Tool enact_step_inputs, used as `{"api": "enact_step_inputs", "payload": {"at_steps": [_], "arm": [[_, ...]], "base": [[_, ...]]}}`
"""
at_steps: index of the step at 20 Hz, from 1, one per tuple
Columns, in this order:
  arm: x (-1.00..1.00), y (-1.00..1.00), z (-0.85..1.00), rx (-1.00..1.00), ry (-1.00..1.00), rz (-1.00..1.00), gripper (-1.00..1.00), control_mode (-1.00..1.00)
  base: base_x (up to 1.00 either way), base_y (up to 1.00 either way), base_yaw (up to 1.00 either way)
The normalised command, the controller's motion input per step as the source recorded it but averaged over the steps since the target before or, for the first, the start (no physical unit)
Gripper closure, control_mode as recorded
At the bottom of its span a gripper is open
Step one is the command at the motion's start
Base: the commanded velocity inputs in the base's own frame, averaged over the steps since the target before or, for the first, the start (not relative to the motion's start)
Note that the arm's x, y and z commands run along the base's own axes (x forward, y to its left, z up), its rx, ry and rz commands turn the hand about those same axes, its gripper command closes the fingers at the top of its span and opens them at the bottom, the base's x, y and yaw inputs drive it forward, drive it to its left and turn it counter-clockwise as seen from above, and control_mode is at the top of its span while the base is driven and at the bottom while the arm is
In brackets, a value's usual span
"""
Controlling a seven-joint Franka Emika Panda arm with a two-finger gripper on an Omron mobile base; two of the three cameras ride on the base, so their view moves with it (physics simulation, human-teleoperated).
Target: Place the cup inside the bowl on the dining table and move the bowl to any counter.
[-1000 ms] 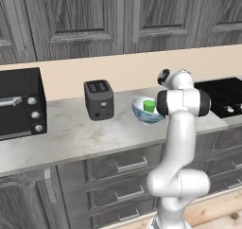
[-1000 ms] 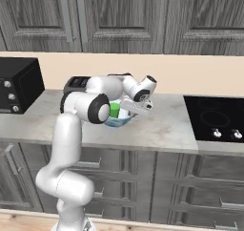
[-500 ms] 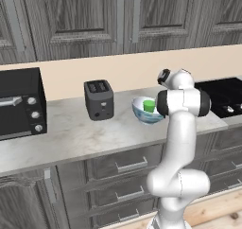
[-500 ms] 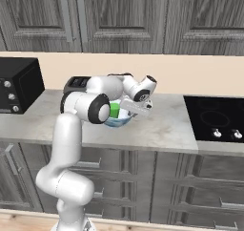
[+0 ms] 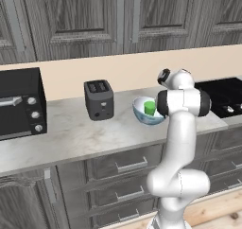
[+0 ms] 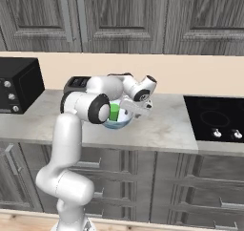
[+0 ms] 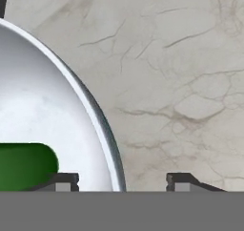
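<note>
The bowl (image 5: 147, 111) sits on the counter (image 5: 90, 136) between the toaster (image 5: 99, 99) and the cooktop (image 5: 228, 96), with the green cup (image 5: 150, 107) upright inside it, so the step in hand looks like letting go and backing off. To do that well, the hand should lift straight up off the rim before swinging aside, so neither finger drags the bowl or tips the cup. In the hand view the gripper (image 7: 123, 180) stands wide, its jaws straddling the bowl's rim with a clear gap on each side, gripping nothing
</note>
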Motion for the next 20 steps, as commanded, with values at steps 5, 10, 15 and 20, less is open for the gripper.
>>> {"api": "enact_step_inputs", "payload": {"at_steps": [5, 10, 15, 20], "arm": [[-0.05, 0.0, 0.01, 0.0, 0.0, 0.0, -1.0, -1.0], [-0.04, -0.01, 0.18, -0.01, 0.0, 0.0, -1.0, -1.0], [-0.14, -0.04, 0.34, 0.0, 0.0, 0.0, -1.0, -1.0], [-0.27, -0.08, 0.35, 0.0, 0.0, 0.0, -1.0, -1.0]], "base": [[0.0, 0.0, 0.0], [0.0, 0.0, 0.0], [0.0, 0.0, 0.0], [0.0, 0.0, 0.0]]}}
